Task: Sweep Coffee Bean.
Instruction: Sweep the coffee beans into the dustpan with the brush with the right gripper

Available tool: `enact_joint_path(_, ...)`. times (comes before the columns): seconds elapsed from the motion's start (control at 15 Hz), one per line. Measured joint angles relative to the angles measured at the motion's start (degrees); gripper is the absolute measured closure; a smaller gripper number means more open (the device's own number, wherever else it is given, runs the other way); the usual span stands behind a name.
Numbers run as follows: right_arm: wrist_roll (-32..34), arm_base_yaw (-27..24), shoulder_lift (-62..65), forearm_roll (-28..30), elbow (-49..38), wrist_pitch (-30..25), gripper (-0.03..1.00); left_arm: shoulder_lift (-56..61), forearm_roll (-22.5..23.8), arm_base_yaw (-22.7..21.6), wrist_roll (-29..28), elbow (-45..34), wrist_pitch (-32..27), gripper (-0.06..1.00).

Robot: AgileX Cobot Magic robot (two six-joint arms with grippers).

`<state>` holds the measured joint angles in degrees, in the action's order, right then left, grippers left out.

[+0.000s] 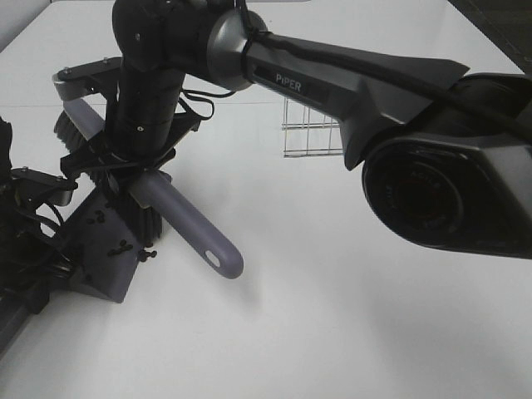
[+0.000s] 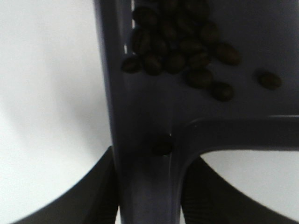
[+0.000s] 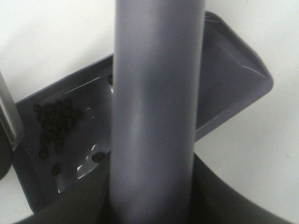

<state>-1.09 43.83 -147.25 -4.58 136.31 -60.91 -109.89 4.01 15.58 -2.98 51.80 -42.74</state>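
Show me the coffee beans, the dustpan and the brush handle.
Coffee beans (image 2: 177,51): left wrist view, middle of the pile.
Dustpan (image 3: 233,79): right wrist view, bare side wall.
Brush handle (image 1: 191,230): exterior high view, mid-shaft.

Glossy black-grey arm (image 1: 349,75), white "PiPER" marking (image 1: 288,79)

It looked like a robot lab. A big black robot arm (image 1: 332,79) and a camera (image 1: 424,195) hung over a plain white table (image 1: 349,332), and a small wire basket (image 1: 309,129) stood on it.
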Motion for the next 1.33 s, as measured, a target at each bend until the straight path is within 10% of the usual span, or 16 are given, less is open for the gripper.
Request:
enact_joint_path(0.8, 0.6, 0.0, 8.0, 21.7, 0.1, -9.4, 0.61, 0.0, -1.4, 0.0, 0.0, 0.0, 0.0, 0.60)
enact_joint_path(1.33, 8.1, 0.0, -0.8, 20.5, -2.3, -9.7, 0.61, 0.0, -1.4, 0.0, 0.0, 0.0, 0.0, 0.60)
